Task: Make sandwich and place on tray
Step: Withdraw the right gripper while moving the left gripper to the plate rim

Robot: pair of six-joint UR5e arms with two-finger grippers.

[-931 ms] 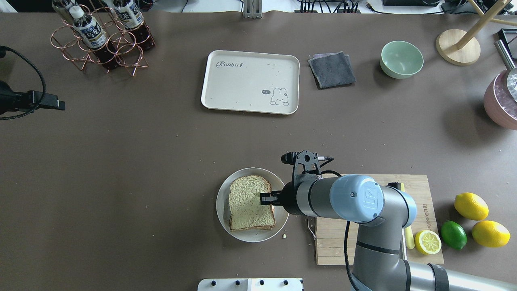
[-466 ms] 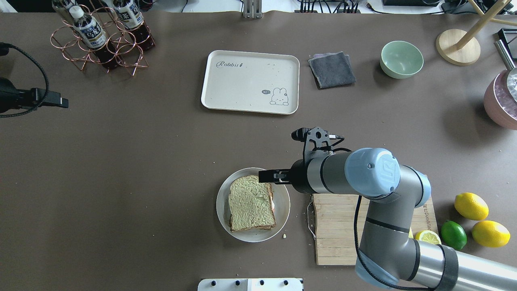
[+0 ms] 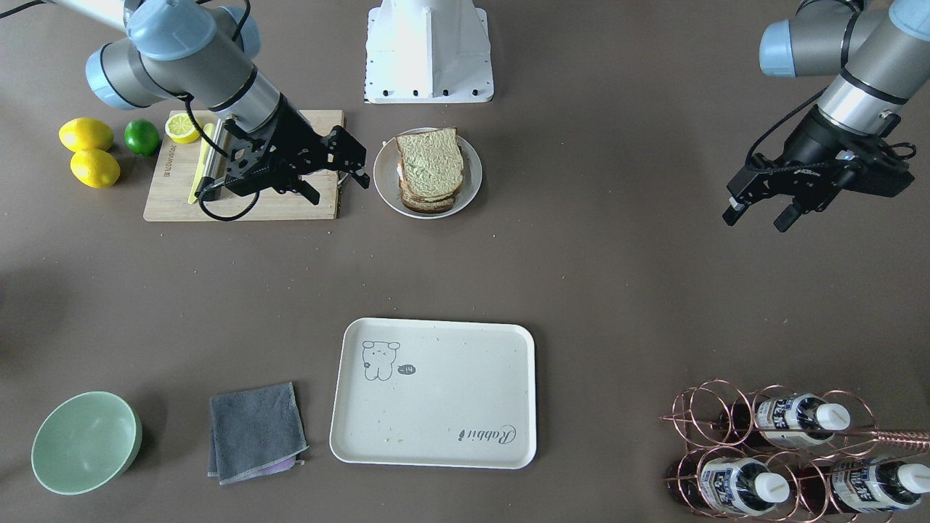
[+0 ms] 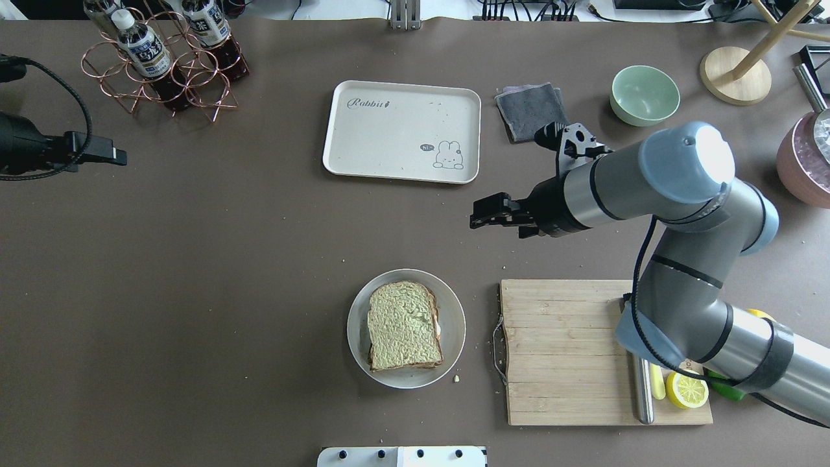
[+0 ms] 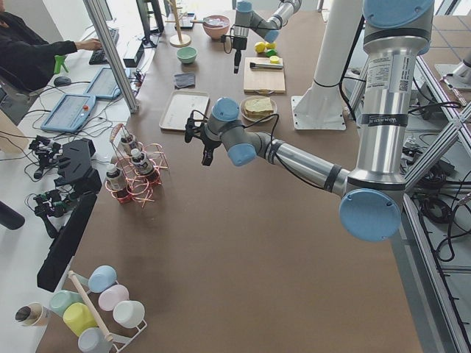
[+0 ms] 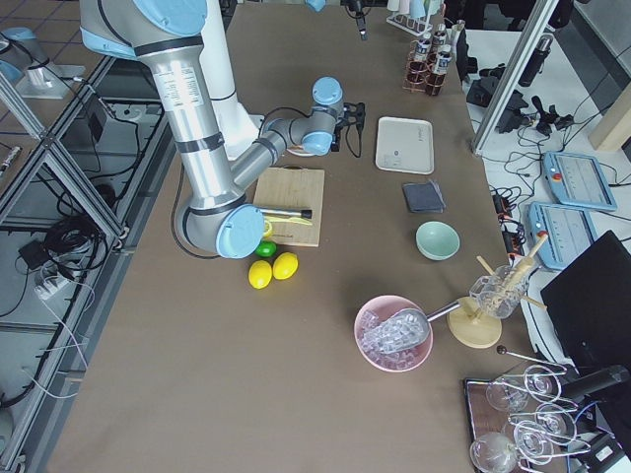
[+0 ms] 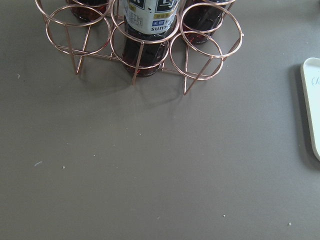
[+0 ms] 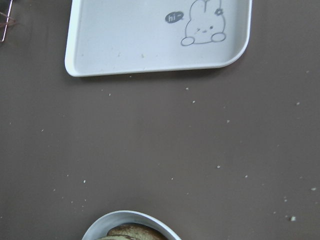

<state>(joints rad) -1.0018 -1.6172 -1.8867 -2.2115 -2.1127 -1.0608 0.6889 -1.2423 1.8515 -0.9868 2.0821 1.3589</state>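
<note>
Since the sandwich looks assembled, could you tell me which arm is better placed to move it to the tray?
Right. The right gripper hovers between the sandwich and the tray, jaws open; the left gripper is far off by the bottle rack.

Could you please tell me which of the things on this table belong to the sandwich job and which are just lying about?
Part of the job:
stacked sandwich of brown-crusted bread on the round grey-white plate; large cream-white rectangular tray.

Just lying about:
wooden cutting board; yellow lemons; green lime; pale green bowl; folded grey cloth; white-capped dark drink bottles.
</note>
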